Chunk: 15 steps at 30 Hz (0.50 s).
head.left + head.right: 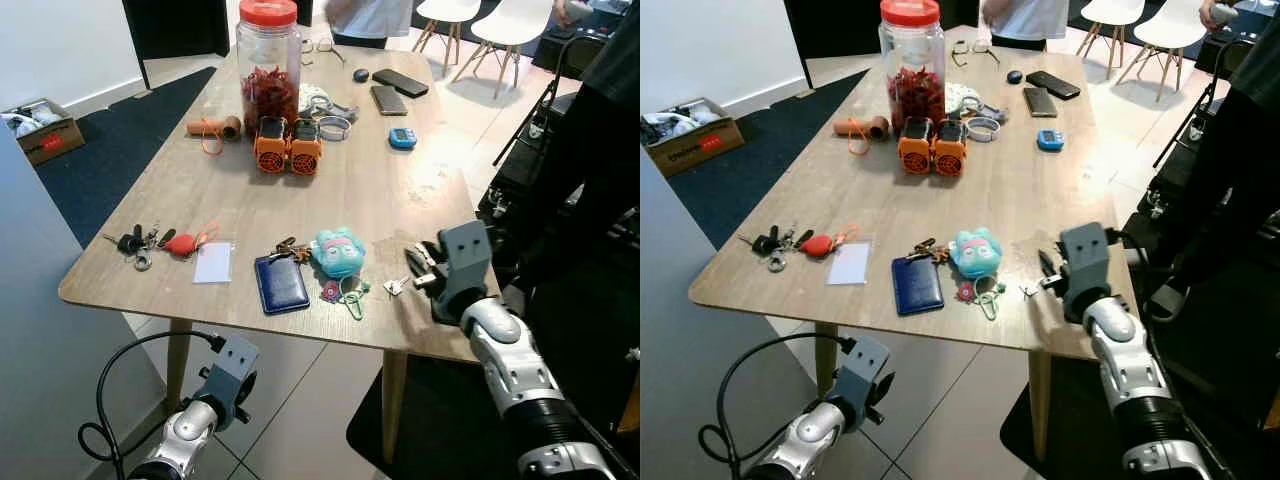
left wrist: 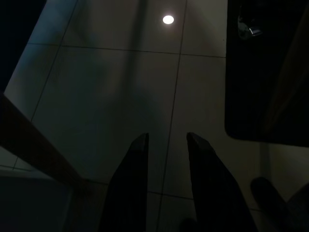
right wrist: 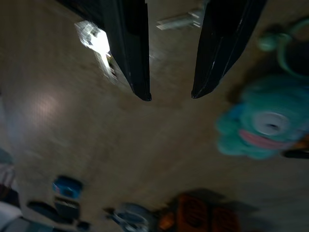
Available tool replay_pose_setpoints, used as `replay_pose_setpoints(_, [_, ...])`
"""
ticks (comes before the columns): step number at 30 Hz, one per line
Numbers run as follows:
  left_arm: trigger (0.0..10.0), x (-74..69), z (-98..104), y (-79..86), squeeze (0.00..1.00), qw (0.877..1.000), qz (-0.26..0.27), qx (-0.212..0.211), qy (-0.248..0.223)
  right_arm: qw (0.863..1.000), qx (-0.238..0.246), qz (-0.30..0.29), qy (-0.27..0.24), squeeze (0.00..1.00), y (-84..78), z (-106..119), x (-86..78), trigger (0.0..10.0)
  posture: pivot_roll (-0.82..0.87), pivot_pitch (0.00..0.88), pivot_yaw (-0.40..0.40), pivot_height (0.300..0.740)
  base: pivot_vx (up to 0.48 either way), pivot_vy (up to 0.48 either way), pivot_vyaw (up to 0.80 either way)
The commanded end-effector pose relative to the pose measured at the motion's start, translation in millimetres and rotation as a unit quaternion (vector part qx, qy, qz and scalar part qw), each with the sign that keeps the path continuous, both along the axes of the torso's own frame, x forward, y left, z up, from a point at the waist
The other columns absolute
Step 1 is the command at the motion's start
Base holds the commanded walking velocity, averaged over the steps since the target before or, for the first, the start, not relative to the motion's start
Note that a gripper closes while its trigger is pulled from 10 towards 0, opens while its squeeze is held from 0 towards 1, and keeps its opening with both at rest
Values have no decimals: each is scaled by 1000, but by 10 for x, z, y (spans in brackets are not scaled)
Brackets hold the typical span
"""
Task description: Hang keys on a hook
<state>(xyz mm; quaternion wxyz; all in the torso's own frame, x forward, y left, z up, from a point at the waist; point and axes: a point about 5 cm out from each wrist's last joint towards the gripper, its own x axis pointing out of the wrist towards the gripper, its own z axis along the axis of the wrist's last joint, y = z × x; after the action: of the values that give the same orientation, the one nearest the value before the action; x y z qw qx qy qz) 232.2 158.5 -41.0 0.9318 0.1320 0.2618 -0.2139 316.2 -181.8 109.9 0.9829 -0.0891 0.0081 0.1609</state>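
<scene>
Lowest in the head views, the left claw [image 1: 232, 372] hangs idle below the surface's [image 1: 400, 200] near edge, over tiled floor [image 2: 111, 96], its fingers slightly apart and holding nothing. On the surface, the right claw [image 1: 1050, 272] hovers low near the right front edge, forearm angled up from below, its two fingers [image 3: 130, 48] spread with a small silver key [image 1: 394, 286] lying flat just beside their tips, its long axis running roughly left-right. Just left lies a teal plush keychain [image 1: 338, 252] with green clips, then a blue card wallet [image 1: 281, 283]. Another bunch of keys [image 1: 140, 243] with a red fob lies near the left edge. At the far end stands a clear jar [image 1: 268, 62] with a red lid, holding red dried pieces.
</scene>
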Motion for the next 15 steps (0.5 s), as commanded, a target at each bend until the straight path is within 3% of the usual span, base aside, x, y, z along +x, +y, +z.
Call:
replay_pose_setpoints(1, [10000, -14, -3, -13, 0, 1000, 3, -4, -3, 1000, -6, 6, 5, 0, 13, -69, -38, 10000, 66, 40, -64, 740, 0, 0, 0])
replay_pose_setpoints(5, [10000, -9, 1, -12, 0, 1000, 3, -5, -4, 1000, -3, 17, 6, 35, 74, -109, -54, 10000, 65, 37, -63, 740, 0, 0, 0])
replay_pose_setpoints(6, [10000, -7, 3, -12, 0, 1000, 3, -5, -5, 1000, -3, 23, 9, 318, 103, -133, -62, 10000, 66, 36, -63, 740, 0, 0, 0])
replay_pose_setpoints(7, [10000, -5, 5, -12, 0, 1000, 3, -5, -6, 1000, -3, 28, 11, 318, 122, -150, -68, 10000, 66, 36, -63, 740, 0, 0, 0])
replay_pose_setpoints(8, [10000, -2, 8, -12, 0, 1000, 3, -5, -6, 999, -2, 32, 13, 855, 145, -165, -76, 10000, 69, 34, -64, 740, 0, 0, 0])
replay_pose_setpoints(10, [10000, 0, 12, -12, 0, 1000, 3, -6, -8, 999, -1, 36, 13, 824, 175, -179, -88, 10000, 71, 33, -66, 740, 0, 0, 0])
replay_pose_setpoints(11, [10000, -1, 13, -7, 0, 1000, 3, -7, -9, 999, 1, 35, 13, 612, 188, -185, -95, 10000, 71, 32, -68, 740, 0, 0, 0])
replay_pose_setpoints(12, [10000, -3, 13, -4, 0, 1000, 3, -7, -9, 999, 2, 34, 12, 612, 190, -187, -98, 10000, 71, 32, -68, 740, 0, 0, 0])
replay_pose_setpoints(13, [10000, -3, 13, -3, 0, 1000, 3, -7, -9, 999, 2, 33, 12, 0, 190, -189, -99, 10000, 71, 32, -68, 740, 0, 0, 0])
replay_pose_setpoints(15, [10000, -8, 12, 5, 0, 1000, 4, -8, -8, 999, 8, 27, 16, 0, 186, -201, -106, 10000, 71, 31, -67, 740, 0, 0, 0])
